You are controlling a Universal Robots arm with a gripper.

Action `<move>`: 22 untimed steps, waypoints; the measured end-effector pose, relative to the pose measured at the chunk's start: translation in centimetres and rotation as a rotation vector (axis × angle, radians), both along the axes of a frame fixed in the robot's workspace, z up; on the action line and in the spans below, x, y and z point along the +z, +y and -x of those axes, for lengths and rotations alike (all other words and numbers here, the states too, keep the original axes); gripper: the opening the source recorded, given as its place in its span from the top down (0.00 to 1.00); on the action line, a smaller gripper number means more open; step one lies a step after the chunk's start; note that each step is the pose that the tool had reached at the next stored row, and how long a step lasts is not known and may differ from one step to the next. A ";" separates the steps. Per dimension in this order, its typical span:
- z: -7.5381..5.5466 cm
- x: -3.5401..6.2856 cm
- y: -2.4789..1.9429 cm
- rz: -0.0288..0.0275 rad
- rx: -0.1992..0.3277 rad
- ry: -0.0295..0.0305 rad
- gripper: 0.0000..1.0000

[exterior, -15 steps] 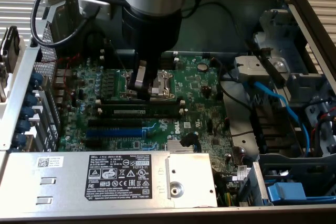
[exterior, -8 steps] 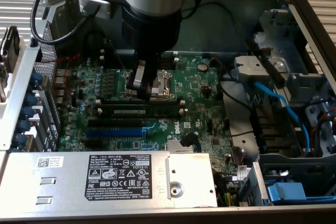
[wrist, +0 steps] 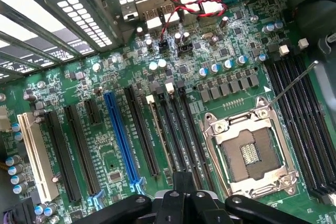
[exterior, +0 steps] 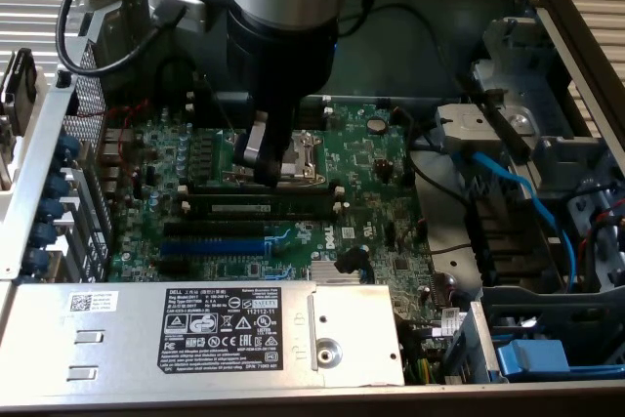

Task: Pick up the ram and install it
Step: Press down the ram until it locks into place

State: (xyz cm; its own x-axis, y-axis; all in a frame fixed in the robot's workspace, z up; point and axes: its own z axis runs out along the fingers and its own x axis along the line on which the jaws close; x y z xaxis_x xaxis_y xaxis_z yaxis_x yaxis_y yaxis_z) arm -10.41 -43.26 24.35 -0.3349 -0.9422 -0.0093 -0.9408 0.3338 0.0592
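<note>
The gripper (exterior: 270, 171) hangs in the middle of the exterior view, above the motherboard (exterior: 371, 158) and near the CPU socket (exterior: 303, 158). Its fingers are closed together and hold nothing. The ram (exterior: 262, 208) sits just below the gripper in the frame, standing on edge along a black slot (exterior: 220, 229), with its pale label visible. The power supply (exterior: 195, 334) is at the lower left.

Motherboard (wrist: 121, 103): you see matt green circuit board.
CPU socket (wrist: 247, 150): shiny bare metal frame.
Blue slot (wrist: 122, 137): glossy blue plastic.
Ram (exterior: 259, 207): dark green board with a pale paper-like label.
Power supply (exterior: 195, 334): dull grey sheet metal.
Gripper (wrist: 181, 200): smooth black plastic-looking fingers.
</note>
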 end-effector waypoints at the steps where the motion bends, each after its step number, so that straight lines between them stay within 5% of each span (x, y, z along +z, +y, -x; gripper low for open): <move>1: 0.0 0.00 0.00 -0.0001 -0.004 0.0006 0.90; 22: 0.0 0.00 0.00 0.0001 -0.093 0.0281 0.90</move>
State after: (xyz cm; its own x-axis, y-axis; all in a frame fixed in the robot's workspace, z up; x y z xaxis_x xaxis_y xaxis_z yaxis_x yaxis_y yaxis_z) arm -10.39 -43.26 24.35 -0.4212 -0.9070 0.0014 -0.9036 0.4197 0.0851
